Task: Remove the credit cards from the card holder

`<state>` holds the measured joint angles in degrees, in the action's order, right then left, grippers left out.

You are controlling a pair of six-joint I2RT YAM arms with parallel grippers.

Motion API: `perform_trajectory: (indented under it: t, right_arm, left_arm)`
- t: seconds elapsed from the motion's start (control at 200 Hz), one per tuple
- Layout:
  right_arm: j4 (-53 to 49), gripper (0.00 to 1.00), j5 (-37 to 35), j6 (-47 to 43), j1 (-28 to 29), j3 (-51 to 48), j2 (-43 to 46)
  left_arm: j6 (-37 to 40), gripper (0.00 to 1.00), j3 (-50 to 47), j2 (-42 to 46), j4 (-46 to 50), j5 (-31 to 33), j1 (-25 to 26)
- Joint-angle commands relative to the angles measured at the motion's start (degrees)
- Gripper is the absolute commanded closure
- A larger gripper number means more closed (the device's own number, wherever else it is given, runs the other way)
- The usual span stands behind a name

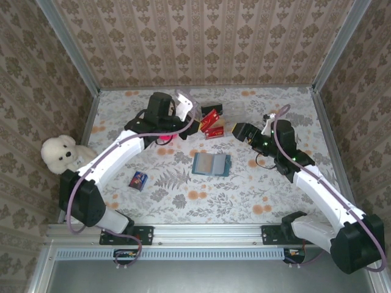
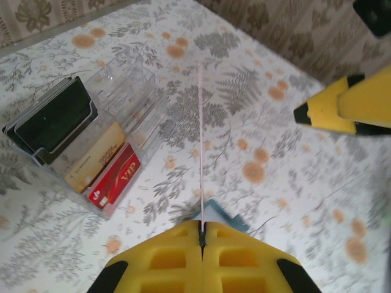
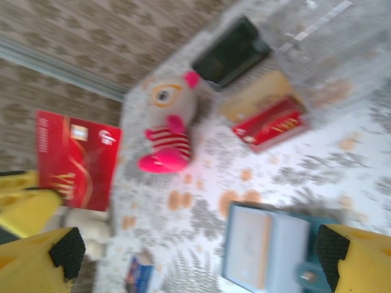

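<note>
Left gripper (image 2: 202, 235) pinches red card (image 3: 76, 159) near holder (image 1: 211, 164); right gripper (image 3: 198, 253) wide. Two cards (image 2: 114, 177) lie in tray (image 2: 131, 85) beyond holder; whether any remain inside is unclear.

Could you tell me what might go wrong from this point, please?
1. The shut left gripper pinches the thin red credit card near one corner only; it could twist or slip out on the way to the clear plastic tray.
2. The open right gripper points toward the teal-blue booklet-like card holder, which lies unheld; pulling what looks like an orange card still inside may drag the holder along.
</note>
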<state>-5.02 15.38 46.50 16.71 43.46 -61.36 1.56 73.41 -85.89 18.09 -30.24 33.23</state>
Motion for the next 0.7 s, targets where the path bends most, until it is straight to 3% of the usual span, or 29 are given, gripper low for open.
perform_trajectory:
  t: [0.0, 0.22, 0.31, 0.41, 0.695]
  right_arm:
    - [-8.2, 0.00, -5.0, -5.3, -0.4, 1.9, -2.9]
    - [-9.2, 0.00, -5.1, -5.2, -1.4, 1.6, -7.4]
    - [-9.6, 0.00, -4.8, -5.8, -1.7, 1.2, -7.6]
    - [-9.6, 0.00, -4.4, -5.8, -2.2, 0.7, -7.7]
    - [-10.6, 0.00, -1.9, -6.1, -2.4, 0.8, -8.4]
  left_arm:
    - [14.8, 1.00, 4.4, -4.2, 4.9, 0.1, -0.1]
    - [32.3, 1.00, 8.0, -11.6, 3.0, 1.3, 0.1]
    - [37.1, 1.00, 13.2, -16.7, 6.8, 2.6, 0.0]
    - [44.2, 1.00, 18.1, -21.8, 11.6, -0.6, -0.2]
    - [49.9, 1.00, 26.4, -31.8, 13.2, -0.5, -1.1]
